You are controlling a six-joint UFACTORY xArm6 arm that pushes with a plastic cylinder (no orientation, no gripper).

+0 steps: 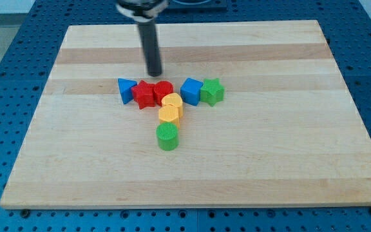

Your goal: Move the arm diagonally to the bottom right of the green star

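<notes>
The green star [212,91] lies near the board's middle, at the right end of a row of blocks. Touching its left side is a blue cube [191,91]. My tip [154,74] is the lower end of the dark rod that comes down from the view's top. It rests on the board to the upper left of the green star, just above the red blocks, touching none that I can see.
Left of the blue cube lie a red cylinder [163,90], a red star [145,95] and a blue triangle [126,89]. Below them lie a yellow heart [172,102], a yellow block [169,113] and a green cylinder [168,136]. The wooden board [288,154] lies on a blue perforated table.
</notes>
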